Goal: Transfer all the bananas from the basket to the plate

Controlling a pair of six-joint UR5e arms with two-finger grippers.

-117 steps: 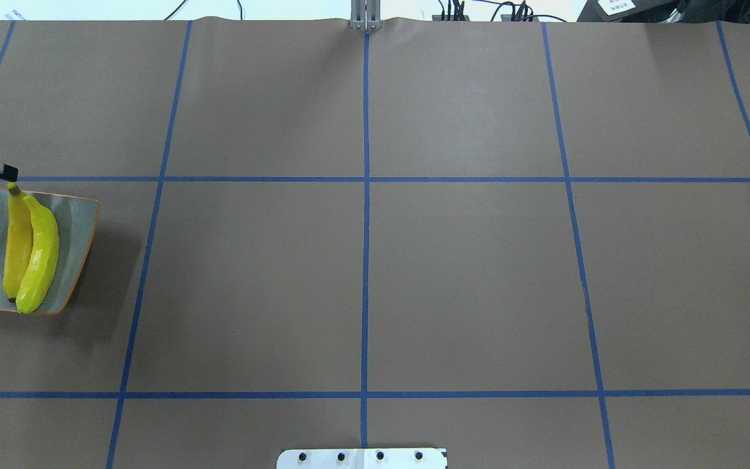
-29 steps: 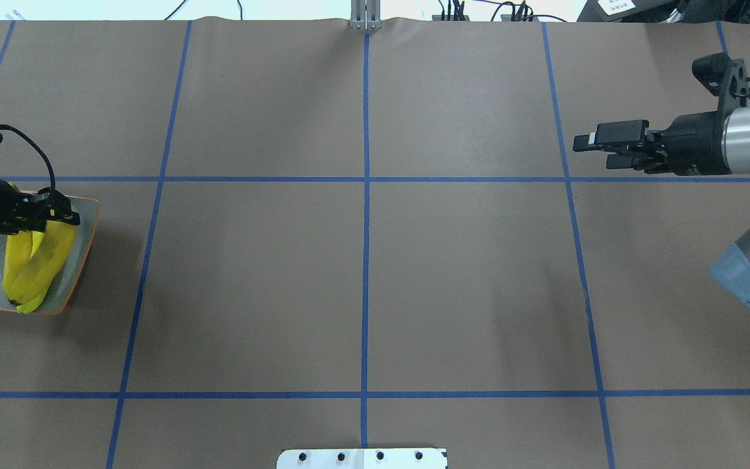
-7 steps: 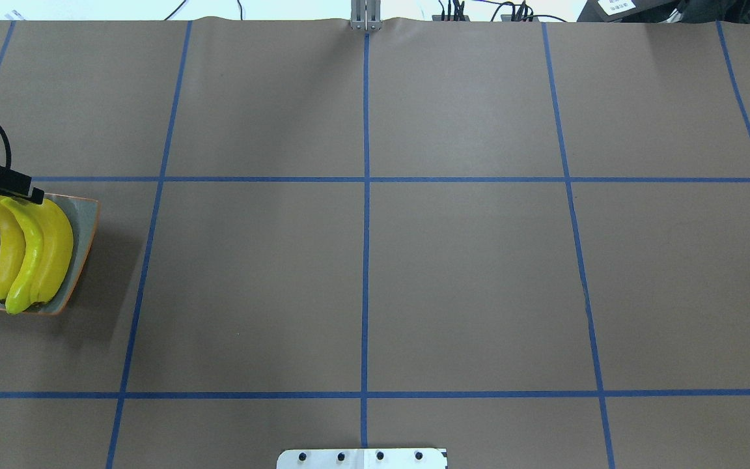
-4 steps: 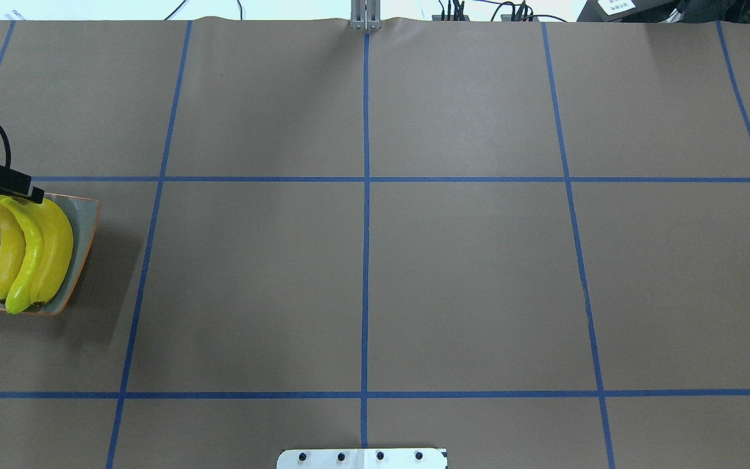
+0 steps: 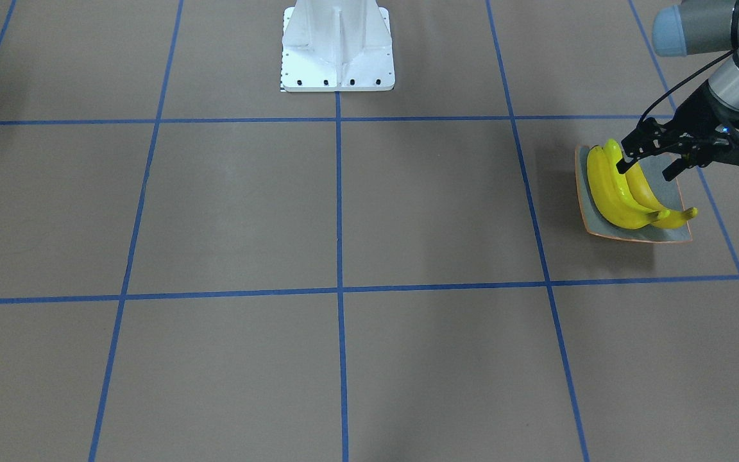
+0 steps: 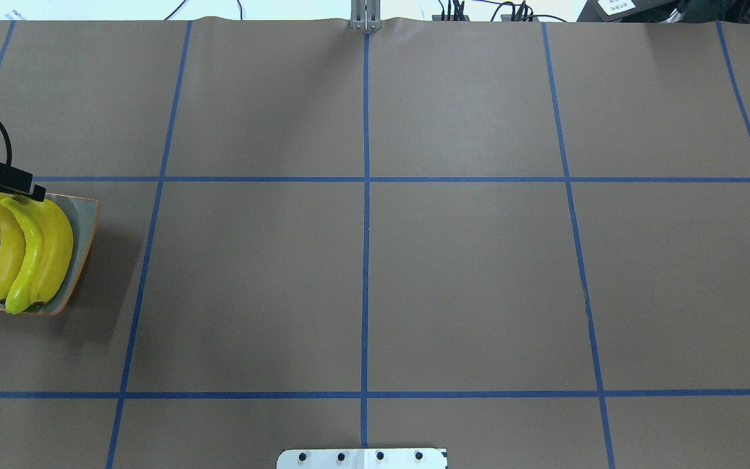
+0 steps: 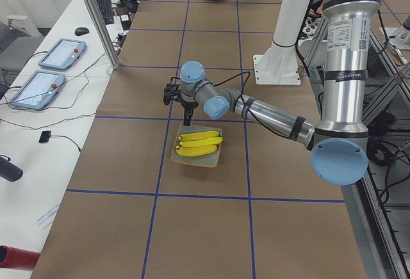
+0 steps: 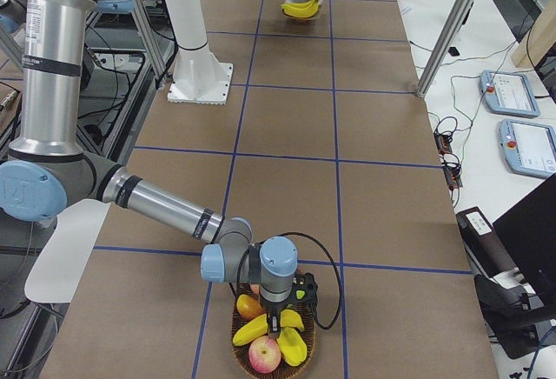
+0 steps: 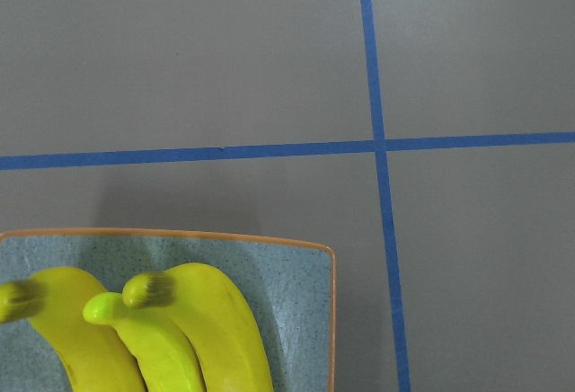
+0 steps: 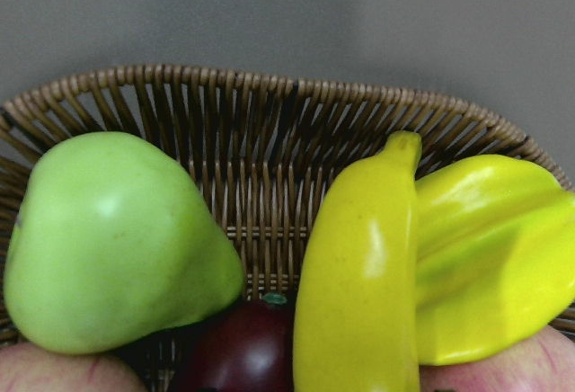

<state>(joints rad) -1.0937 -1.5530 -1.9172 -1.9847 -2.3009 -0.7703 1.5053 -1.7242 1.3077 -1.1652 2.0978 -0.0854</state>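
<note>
Far left of the overhead view: plate (image 6: pixel 82 221) on bench (image 6: pixel 466 280), three bananas (image 6: pixel 33 251) lying side by side on it. Left gripper (image 5: pixel 645 171) poised over the plate's upper end, jaws spread, empty. Bottom of the right-end view: right gripper (image 8: pixel 278 311) low over basket (image 10: pixel 269 113); jaws well open, whether closing impossible to tell. One more banana (image 10: pixel 359 266) wedged between pear (image 10: pixel 117 239) and ridged yellow fruit (image 10: pixel 490 266). Likely hazards: glossy skin slipping from grip, neighbouring fruit seized instead, crowded plate shedding a banana on delivery.
</note>
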